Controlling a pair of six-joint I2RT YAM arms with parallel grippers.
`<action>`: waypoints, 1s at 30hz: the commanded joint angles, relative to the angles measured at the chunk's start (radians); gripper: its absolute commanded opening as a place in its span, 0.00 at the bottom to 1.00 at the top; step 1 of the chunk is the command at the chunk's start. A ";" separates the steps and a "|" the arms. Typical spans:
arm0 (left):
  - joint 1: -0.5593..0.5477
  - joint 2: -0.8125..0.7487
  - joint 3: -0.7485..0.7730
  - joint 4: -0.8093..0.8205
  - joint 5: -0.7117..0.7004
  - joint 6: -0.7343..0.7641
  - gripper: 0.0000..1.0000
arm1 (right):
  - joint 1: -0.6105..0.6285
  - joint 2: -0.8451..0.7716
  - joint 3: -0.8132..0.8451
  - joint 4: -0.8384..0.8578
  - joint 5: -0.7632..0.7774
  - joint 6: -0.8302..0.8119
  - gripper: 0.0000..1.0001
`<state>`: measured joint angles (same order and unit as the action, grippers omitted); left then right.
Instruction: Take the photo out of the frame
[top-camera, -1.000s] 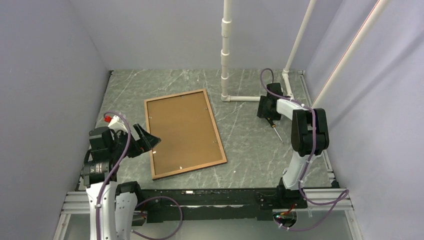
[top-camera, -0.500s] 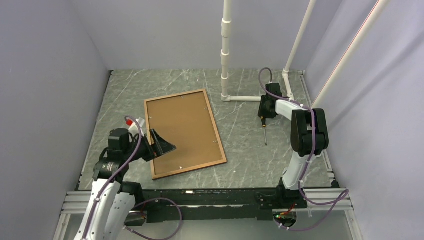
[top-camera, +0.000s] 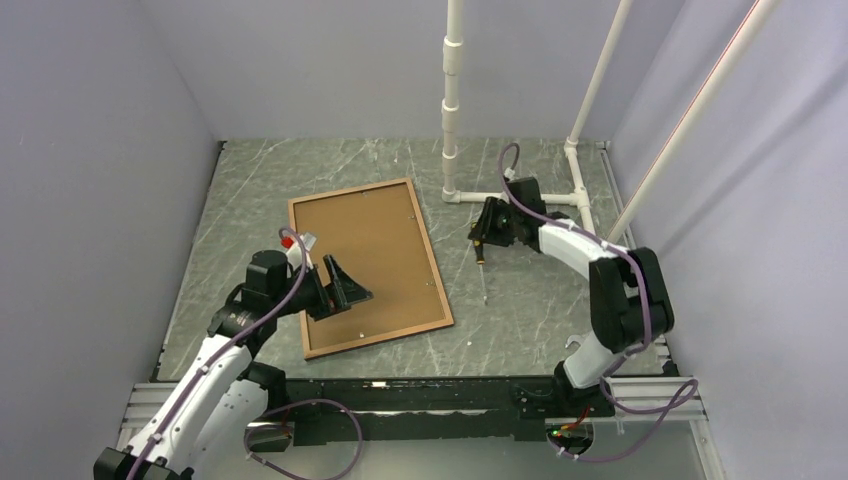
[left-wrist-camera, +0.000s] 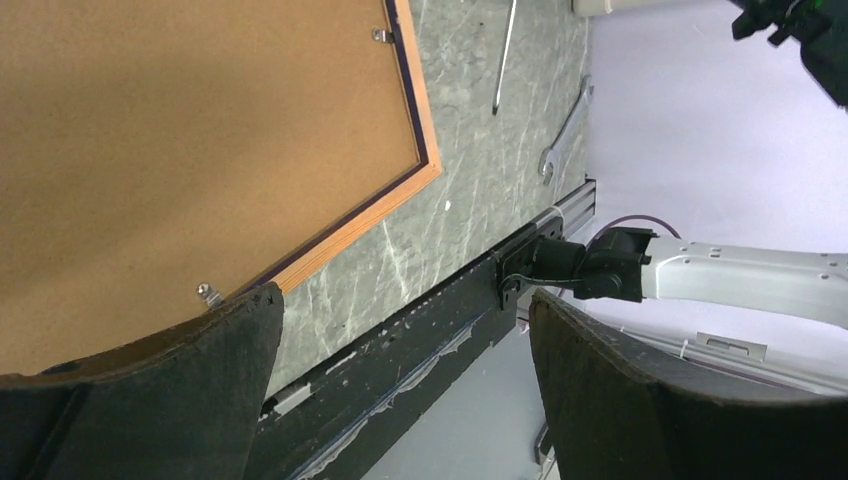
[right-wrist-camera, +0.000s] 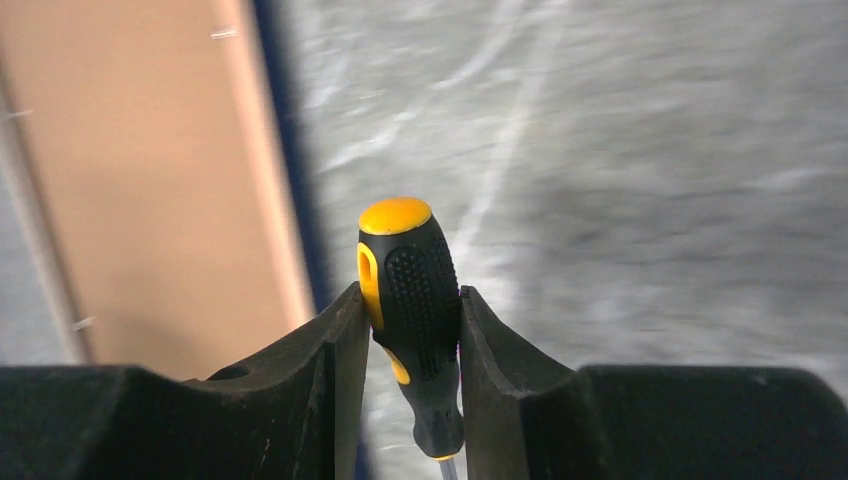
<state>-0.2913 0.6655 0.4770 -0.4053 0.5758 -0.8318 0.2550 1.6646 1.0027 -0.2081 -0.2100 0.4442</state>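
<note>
The frame (top-camera: 385, 333) lies face down on the table, its thin wood-and-navy border (left-wrist-camera: 418, 110) around the photo's brown hardboard back (top-camera: 365, 250). Small metal clips (left-wrist-camera: 209, 293) hold the back in. My left gripper (top-camera: 350, 288) hovers open over the frame's near left corner, with nothing between its fingers (left-wrist-camera: 150, 400). My right gripper (top-camera: 487, 230) is shut on a black-and-yellow screwdriver (right-wrist-camera: 410, 285) just right of the frame's right edge (right-wrist-camera: 272, 150). The screwdriver's shaft (top-camera: 484, 280) points toward the near side.
A white pipe stand (top-camera: 452, 100) rises behind the frame, with pipes along the back right of the table. A wrench (left-wrist-camera: 565, 130) lies on the table near the front right rail. Grey walls close in on three sides.
My right gripper closed on the screwdriver and carried it left toward the frame. My left arm shifted right, from the frame's left edge to above the frame's near left corner.
</note>
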 joint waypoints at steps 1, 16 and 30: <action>-0.025 0.015 -0.002 0.142 -0.009 -0.023 0.95 | 0.084 -0.143 -0.114 0.299 -0.245 0.265 0.00; -0.161 0.012 -0.062 0.344 -0.006 -0.001 0.99 | 0.338 -0.014 -0.413 1.461 -0.290 1.128 0.00; -0.281 0.160 -0.073 0.492 -0.058 -0.018 0.87 | 0.439 0.103 -0.364 1.594 -0.303 1.213 0.00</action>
<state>-0.5499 0.7868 0.4034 -0.0612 0.5179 -0.8444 0.6880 1.7794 0.5930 1.2499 -0.5076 1.6272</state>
